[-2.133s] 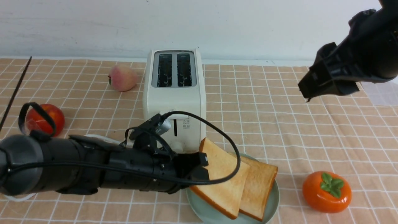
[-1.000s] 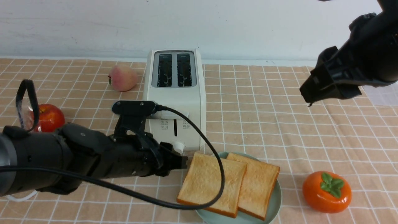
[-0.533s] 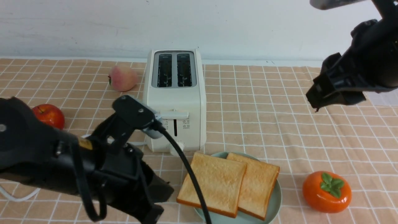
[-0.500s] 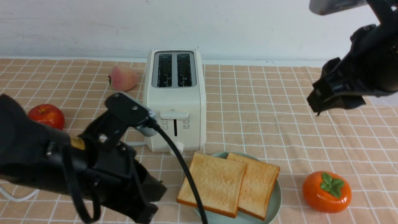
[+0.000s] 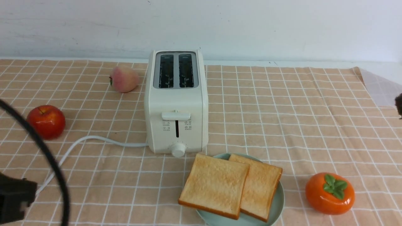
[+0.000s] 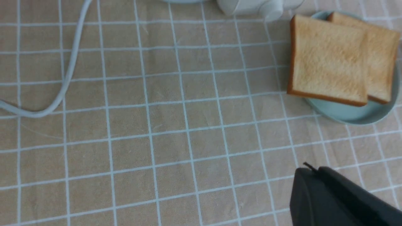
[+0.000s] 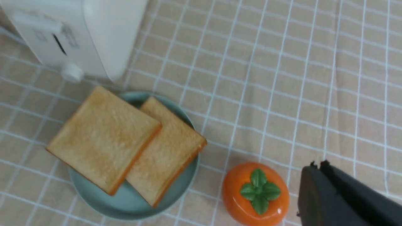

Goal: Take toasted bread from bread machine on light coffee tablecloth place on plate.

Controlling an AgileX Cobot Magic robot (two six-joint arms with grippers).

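While both slices of toast point(image 5: 215, 185) lie flat on the plate point(image 5: 276, 204) at lower centre of the front view, the left slice overlapping the right, the toaster point(image 5: 176, 103) stands just behind, slots dark. A checked cloth point(image 5: 282, 110) covers the surface point(image 5: 386, 68). In the wrist views the left claw point(image 6: 311, 168) shows jaws pressed together, gripping nothing. The right claw point(image 7: 317, 164) is likewise closed and bare, near a persimmon point(image 7: 256, 194).

A pink peach point(image 5: 124, 78) is seen at the back, left of centre. A red apple point(image 5: 46, 121) is set nearer, at the far left, well apart from it. An orange persimmon point(image 5: 330, 193) with a green cap is placed upright at the near right.
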